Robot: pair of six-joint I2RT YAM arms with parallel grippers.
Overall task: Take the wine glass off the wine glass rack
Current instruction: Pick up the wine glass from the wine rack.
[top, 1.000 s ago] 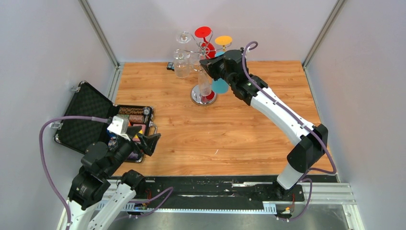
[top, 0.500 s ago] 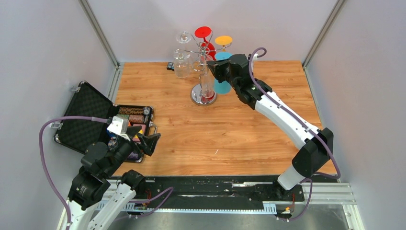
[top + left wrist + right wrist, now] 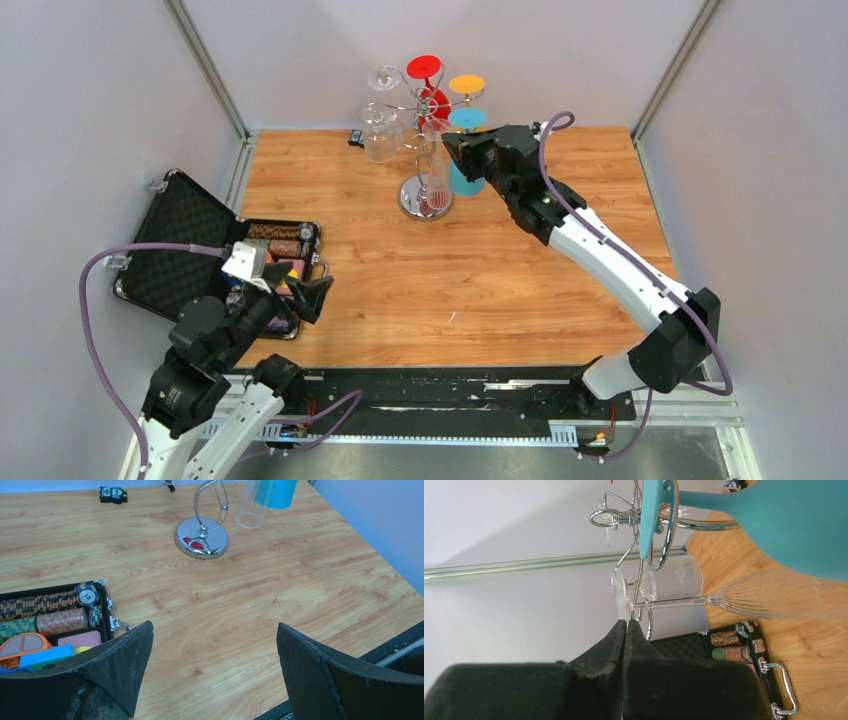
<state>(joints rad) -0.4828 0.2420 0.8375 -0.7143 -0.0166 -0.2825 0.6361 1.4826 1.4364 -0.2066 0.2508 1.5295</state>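
Closed right jaws seemingly touch the clear ribbed wine glass [image 3: 769, 600] on the chrome wire rack [image 3: 212, 540]; next, slide it off. Left jaws gape.

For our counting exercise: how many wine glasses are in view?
6, around the wine glass rack: red glass behind, orange glass and teal glass on the right, two clear glasses on the left, clear flute in front, its foot at the right gripper. Overlap may hide more.
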